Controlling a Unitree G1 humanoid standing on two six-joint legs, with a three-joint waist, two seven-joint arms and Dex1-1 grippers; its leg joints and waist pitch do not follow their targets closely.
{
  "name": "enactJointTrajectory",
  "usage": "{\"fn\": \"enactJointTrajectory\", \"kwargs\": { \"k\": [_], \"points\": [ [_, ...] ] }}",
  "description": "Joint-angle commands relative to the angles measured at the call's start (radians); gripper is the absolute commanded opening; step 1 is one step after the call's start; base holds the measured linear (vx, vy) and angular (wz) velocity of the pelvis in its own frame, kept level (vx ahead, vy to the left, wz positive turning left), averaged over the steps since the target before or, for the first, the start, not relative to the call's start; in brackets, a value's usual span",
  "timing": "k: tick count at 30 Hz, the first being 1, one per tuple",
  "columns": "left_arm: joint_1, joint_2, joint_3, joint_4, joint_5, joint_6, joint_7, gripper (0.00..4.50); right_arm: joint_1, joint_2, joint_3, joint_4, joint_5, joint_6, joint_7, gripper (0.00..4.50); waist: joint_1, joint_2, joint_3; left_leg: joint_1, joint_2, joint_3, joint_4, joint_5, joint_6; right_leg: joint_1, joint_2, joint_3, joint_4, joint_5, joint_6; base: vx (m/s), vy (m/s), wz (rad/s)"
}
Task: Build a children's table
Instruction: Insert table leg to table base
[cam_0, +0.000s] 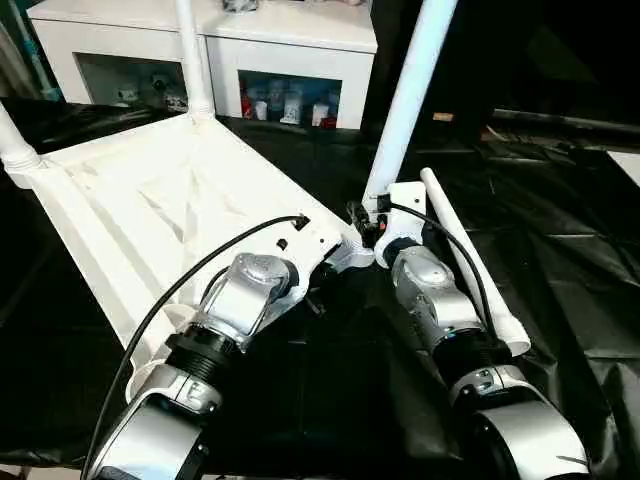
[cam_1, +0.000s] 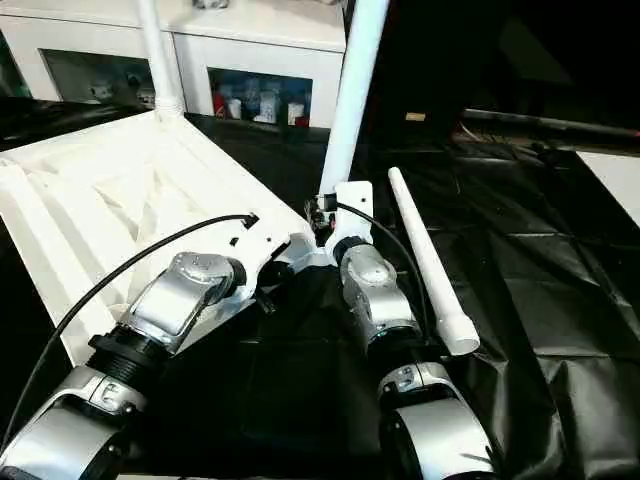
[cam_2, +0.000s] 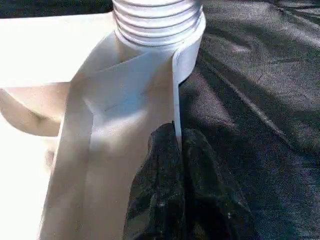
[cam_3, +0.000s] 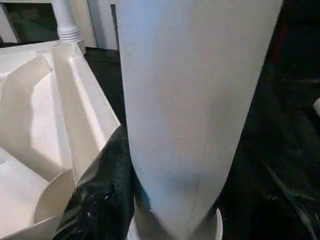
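So the small white plastic children's table (cam_0: 170, 215) is lying upside down on the black-draped worktop (cam_0: 560, 250), ribbed underside up, toward its left side. The left gripper (cam_2: 177, 150) has its fingers pinched together on a thin rib right by the near corner socket. The right gripper (cam_3: 150, 200) has its fingers clamped around the long white tubular leg (cam_0: 410, 95) standing in that socket. Two more legs are already in the far corners, and one spare white leg (cam_0: 470, 255) lies beside the right forearm. Plastic looks light, stiff and a bit slick, so I'd grab legs low near the thread.
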Motion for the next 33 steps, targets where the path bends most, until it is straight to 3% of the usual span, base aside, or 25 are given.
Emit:
{"fn": "enactJointTrajectory", "kwargs": {
  "k": [1,8,11,13,15,17,19,23,27,28,33],
  "points": [
    [-0.007,-0.005,-0.032,0.006,-0.008,-0.009,-0.037,0.0,0.042,0.007,0.011,0.121,-0.02,0.067,0.015,1.86,0.005,0.022,-0.026,0.006,0.03,-0.015,-0.077,-0.515,-0.005,0.008,-0.083,0.047,-0.1,-0.466,-0.112,0.0,0.0,0.0],
    [-0.011,0.0,-0.033,0.009,-0.01,-0.015,-0.046,0.0,0.038,0.003,0.024,0.135,-0.036,0.073,0.058,1.86,0.007,0.021,-0.025,0.005,0.03,-0.015,-0.079,-0.498,0.0,0.009,-0.083,0.048,-0.103,-0.485,-0.107,0.0,0.0,0.0],
    [-0.014,0.001,-0.033,0.014,-0.01,-0.019,-0.049,0.0,0.039,0.003,0.023,0.136,-0.034,0.078,0.073,2.56,0.007,0.022,-0.025,0.003,0.031,-0.015,-0.08,-0.492,0.0,0.01,-0.083,0.048,-0.101,-0.479,-0.112,0.0,0.0,0.0],
    [-0.017,0.0,-0.033,0.017,-0.011,-0.021,-0.049,0.0,0.038,0.002,0.016,0.136,-0.029,0.079,0.08,2.58,0.012,0.024,-0.031,0.004,0.031,-0.01,-0.077,-0.459,0.0,0.012,-0.084,0.052,-0.097,-0.419,-0.132,0.0,0.0,0.0],
    [-0.018,0.001,-0.032,0.018,-0.012,-0.024,-0.049,0.0,0.035,-0.002,0.014,0.131,-0.03,0.075,0.083,2.98,0.018,0.023,-0.033,-0.004,0.032,-0.006,-0.078,-0.403,0.012,0.017,-0.082,0.051,-0.089,-0.37,-0.14,0.0,0.0,0.0],
    [-0.02,0.002,-0.031,0.02,-0.012,-0.026,-0.05,0.0,0.034,-0.004,0.013,0.122,-0.028,0.07,0.096,3.03,0.021,0.025,-0.034,-0.001,0.032,-0.003,-0.074,-0.393,0.015,0.015,-0.083,0.053,-0.091,-0.374,-0.144,0.0,0.0,0.0],
    [-0.024,0.006,-0.029,0.022,-0.013,-0.031,-0.053,0.0,0.04,-0.011,0.012,0.087,-0.022,0.063,0.136,3.03,0.025,0.02,-0.037,-0.007,0.032,-0.001,-0.072,-0.359,0.023,0.021,-0.083,0.053,-0.088,-0.347,-0.148,0.0,0.0,0.0],
    [-0.032,0.015,-0.025,0.029,-0.015,-0.041,-0.058,0.0,0.06,-0.035,0.019,0.009,-0.014,0.064,0.211,3.03,0.034,0.023,-0.04,-0.009,0.032,0.003,-0.069,-0.315,0.035,0.024,-0.083,0.053,-0.086,-0.33,-0.151,0.0,0.0,0.0],
    [-0.039,0.025,-0.021,0.043,-0.018,-0.058,-0.068,0.0,0.105,-0.073,0.045,-0.111,-0.004,0.088,0.292,3.03,0.046,0.024,-0.045,-0.012,0.034,0.008,-0.066,-0.251,0.039,0.031,-0.08,0.051,-0.077,-0.252,-0.168,0.0,0.0,0.0],
    [-0.04,0.026,-0.021,0.046,-0.018,-0.061,-0.07,0.0,0.112,-0.078,0.046,-0.129,0.0,0.093,0.304,3.03,0.049,0.026,-0.048,-0.01,0.035,0.013,-0.061,-0.219,0.044,0.032,-0.078,0.05,-0.071,-0.191,-0.181,0.0,0.0,0.0],
    [-0.046,0.037,-0.02,0.056,-0.018,-0.077,-0.085,0.0,0.156,-0.117,0.055,-0.227,-0.001,0.124,0.367,3.03,0.051,0.027,-0.055,-0.013,0.035,0.016,-0.055,-0.161,0.051,0.042,-0.076,0.047,-0.057,-0.086,-0.208,0.0,0.0,0.0]
  ]
}}
